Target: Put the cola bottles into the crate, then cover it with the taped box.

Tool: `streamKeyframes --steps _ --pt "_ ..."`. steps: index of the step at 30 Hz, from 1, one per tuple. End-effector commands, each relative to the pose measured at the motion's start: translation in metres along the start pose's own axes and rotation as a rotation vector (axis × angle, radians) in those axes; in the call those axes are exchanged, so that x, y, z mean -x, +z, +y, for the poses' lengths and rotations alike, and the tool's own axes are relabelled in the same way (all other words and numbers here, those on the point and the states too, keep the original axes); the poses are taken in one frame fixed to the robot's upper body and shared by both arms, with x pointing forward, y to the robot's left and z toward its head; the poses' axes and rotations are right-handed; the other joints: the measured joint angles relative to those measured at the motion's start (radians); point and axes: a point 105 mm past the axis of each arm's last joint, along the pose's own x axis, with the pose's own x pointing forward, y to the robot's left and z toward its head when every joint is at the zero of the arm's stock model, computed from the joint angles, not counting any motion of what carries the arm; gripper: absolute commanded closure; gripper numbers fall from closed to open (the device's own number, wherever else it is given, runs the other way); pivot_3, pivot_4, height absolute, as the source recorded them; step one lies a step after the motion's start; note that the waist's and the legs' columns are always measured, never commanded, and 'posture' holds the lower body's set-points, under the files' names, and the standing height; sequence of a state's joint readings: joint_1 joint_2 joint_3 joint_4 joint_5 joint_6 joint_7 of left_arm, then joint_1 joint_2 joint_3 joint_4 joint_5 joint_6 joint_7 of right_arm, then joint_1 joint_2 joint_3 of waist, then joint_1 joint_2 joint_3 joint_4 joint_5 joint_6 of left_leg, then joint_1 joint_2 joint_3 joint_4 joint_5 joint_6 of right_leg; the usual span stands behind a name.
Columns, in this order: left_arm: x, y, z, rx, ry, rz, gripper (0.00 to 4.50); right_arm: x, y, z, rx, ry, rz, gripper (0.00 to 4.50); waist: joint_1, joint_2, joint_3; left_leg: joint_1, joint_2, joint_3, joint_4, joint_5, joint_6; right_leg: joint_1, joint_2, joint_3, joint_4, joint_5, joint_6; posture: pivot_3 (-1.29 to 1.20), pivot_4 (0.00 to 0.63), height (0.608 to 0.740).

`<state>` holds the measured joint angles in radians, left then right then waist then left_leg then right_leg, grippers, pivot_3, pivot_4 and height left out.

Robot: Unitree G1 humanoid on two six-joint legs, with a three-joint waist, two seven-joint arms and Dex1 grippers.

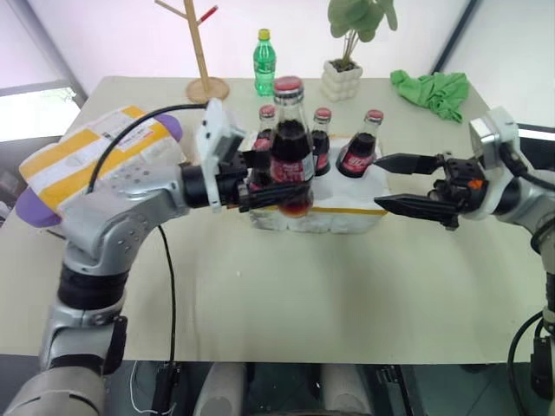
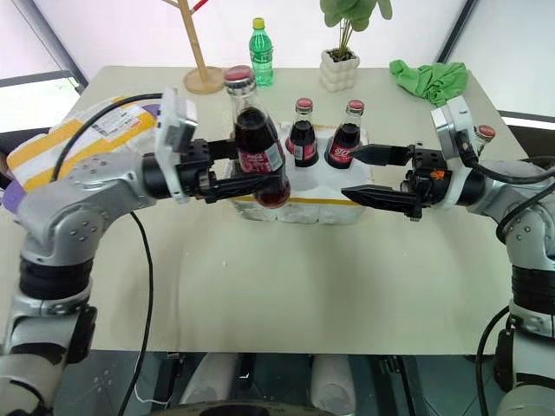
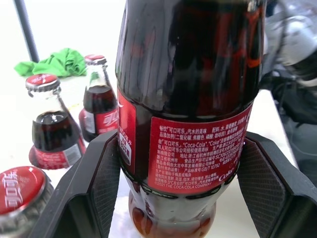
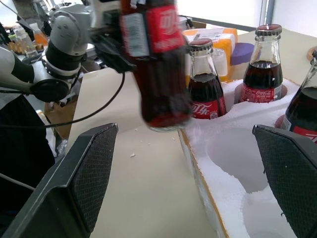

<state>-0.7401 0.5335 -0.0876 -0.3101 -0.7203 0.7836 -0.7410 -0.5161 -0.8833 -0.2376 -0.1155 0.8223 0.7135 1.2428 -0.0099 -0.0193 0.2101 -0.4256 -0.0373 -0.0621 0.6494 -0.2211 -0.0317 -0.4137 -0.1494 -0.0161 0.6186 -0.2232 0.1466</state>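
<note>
A: Left gripper [image 1: 260, 178] clamped on a cola bottle [image 1: 290, 143] at the label, held upright just in front of the crate [image 1: 347, 217]. Right gripper [image 1: 395, 184] wide open, empty, beside the crate.

B: Glass, probably heavy and slick. Label-height grip looks sound. Four bottles [image 1: 360, 143] seated.

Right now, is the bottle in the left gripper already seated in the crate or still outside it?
Outside. The left gripper holds the bottle upright in the air, its base beside the crate's near edge, above the table.
</note>
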Motion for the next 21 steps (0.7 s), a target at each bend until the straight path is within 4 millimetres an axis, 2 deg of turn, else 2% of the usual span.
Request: streamKeyframes --steps 1,9,15,21 --pt "-0.018 0.019 0.005 -0.112 0.014 -0.053 1.71 0.001 0.013 0.007 0.054 0.002 -0.034 0.0 0.001 0.0 0.0 0.0 0.0 0.0 0.0 0.0 0.0 0.0 0.0 0.0 0.0 0.0 0.0 0.0 0.15 0.74" --pt "-0.042 0.023 0.013 -0.107 0.017 -0.08 1.71 0.002 0.011 0.008 0.049 -0.012 -0.04 0.0 -0.002 0.0 0.0 0.0 0.0 0.0 0.0 0.0 0.0 0.0 0.0 0.0 0.0 0.0 0.0 0.0 0.15 0.74" --pt "-0.057 0.02 0.008 -0.083 0.009 -0.073 1.71 0.003 0.01 0.007 0.05 -0.017 -0.04 0.0 0.0 0.0 0.0 0.0 0.0 0.0 0.0 0.0 0.0 0.0 0.0 0.0 0.0 0.0 0.001 0.0 0.15 0.74" --pt "-0.059 0.011 0.012 -0.081 0.081 -0.022 1.71 0.003 0.009 0.006 0.053 -0.021 -0.035 0.0 -0.001 0.0 0.0 0.0 0.0 0.0 0.0 0.0 0.0 0.0 0.0 0.0 0.0 0.0 0.001 0.0 0.15 0.74"
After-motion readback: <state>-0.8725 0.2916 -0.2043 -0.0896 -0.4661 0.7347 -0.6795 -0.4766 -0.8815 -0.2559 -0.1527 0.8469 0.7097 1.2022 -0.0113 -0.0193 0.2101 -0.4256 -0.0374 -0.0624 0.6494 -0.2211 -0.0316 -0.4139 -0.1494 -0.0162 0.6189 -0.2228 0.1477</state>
